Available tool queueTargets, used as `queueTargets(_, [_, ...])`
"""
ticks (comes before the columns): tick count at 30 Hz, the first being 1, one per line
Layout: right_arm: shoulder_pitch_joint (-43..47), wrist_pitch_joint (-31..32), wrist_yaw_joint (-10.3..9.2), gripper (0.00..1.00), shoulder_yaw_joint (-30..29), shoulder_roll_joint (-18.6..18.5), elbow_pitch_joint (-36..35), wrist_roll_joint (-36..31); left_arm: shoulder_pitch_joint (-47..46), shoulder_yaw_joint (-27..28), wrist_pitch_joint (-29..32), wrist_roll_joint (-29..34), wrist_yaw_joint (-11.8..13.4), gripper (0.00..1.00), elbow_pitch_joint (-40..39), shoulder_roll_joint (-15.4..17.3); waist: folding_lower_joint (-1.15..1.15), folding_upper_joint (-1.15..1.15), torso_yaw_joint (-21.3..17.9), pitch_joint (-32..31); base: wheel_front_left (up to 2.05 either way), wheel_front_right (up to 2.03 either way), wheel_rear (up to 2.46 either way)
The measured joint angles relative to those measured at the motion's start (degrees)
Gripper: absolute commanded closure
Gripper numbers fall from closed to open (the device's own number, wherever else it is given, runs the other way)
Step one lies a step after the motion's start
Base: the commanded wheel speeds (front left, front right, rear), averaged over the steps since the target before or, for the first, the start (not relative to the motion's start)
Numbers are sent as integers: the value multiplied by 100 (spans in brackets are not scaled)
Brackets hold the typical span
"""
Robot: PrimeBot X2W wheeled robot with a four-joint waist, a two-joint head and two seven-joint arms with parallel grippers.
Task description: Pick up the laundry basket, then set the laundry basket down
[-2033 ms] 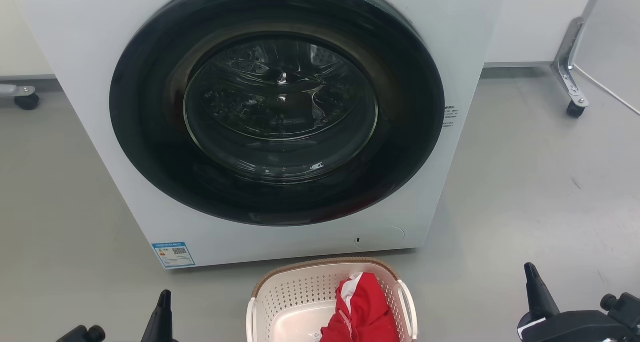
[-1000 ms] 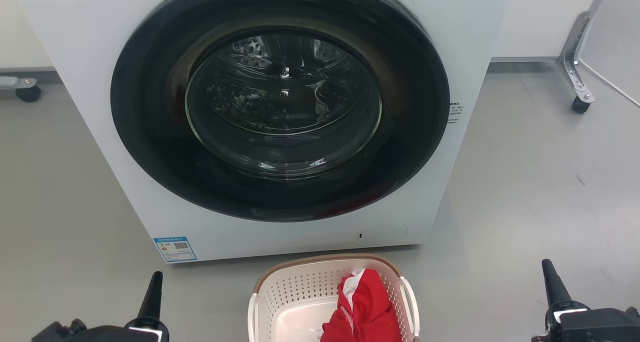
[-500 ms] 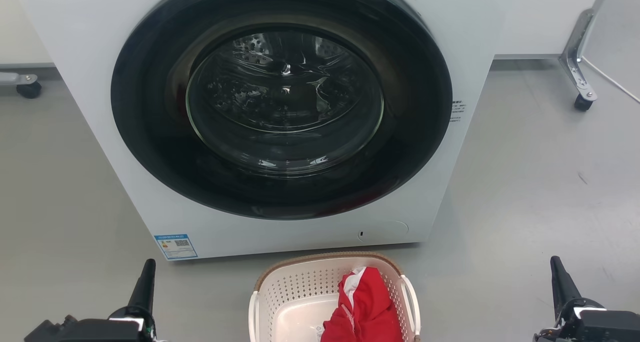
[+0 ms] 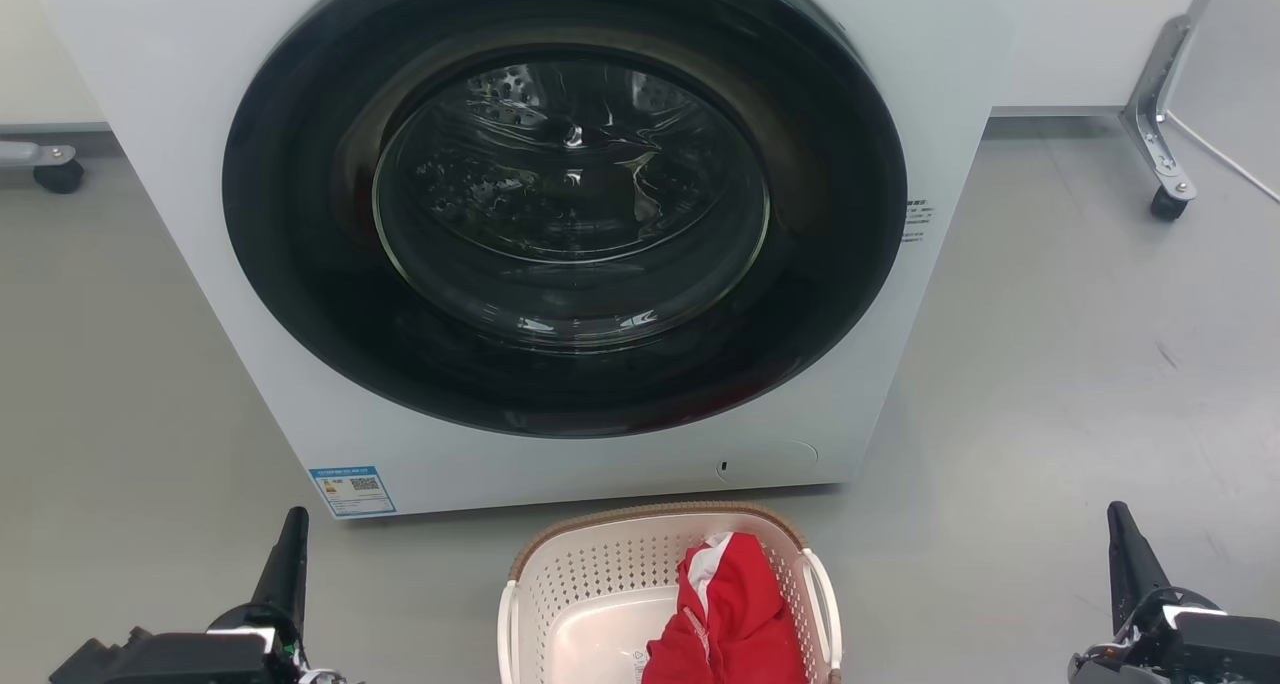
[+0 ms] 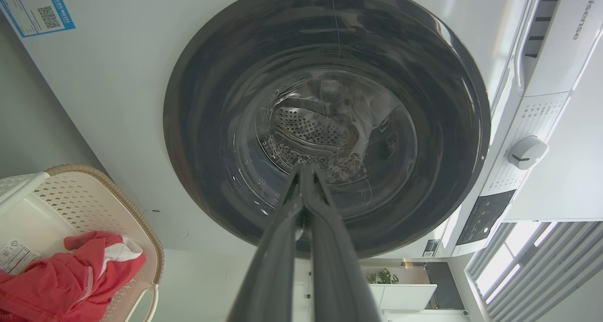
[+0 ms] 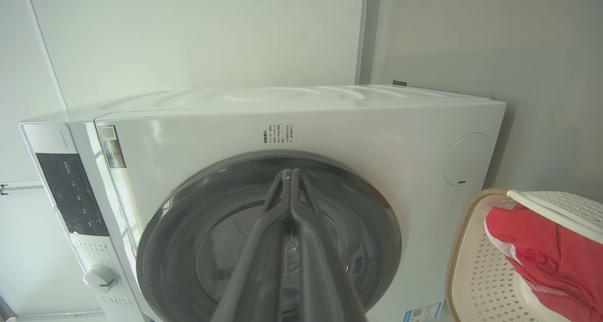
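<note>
Laundry basket (image 4: pixel 600 576) isn't in my fingers, guys: left gripper (image 4: pixel 292 539) at the lower left and right gripper (image 4: pixel 1122 534) at the lower right are both pinched together on nothing, each well off to its side. The basket sits on the grey floor (image 4: pixel 1050 364) at bottom centre, a red garment (image 4: pixel 730 604) bunched in its right half, just in front of the white washing machine (image 4: pixel 150 114) and its closed round door (image 4: pixel 565 194).

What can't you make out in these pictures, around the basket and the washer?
Near end of the laundry basket: cut off by the head view's bottom edge.
Basket floor beneath the red garment: hidden by it, every view.
Print on the blue label of the washing machine: too small, head view.
</note>
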Motion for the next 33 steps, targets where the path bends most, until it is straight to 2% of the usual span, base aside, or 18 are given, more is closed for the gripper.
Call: queueTargets(33, [0, 0, 8, 100, 1, 1, 0, 2, 0, -1, 0, 0, 0, 100, 4, -1, 0, 0, 0, -1, 0, 0, 0])
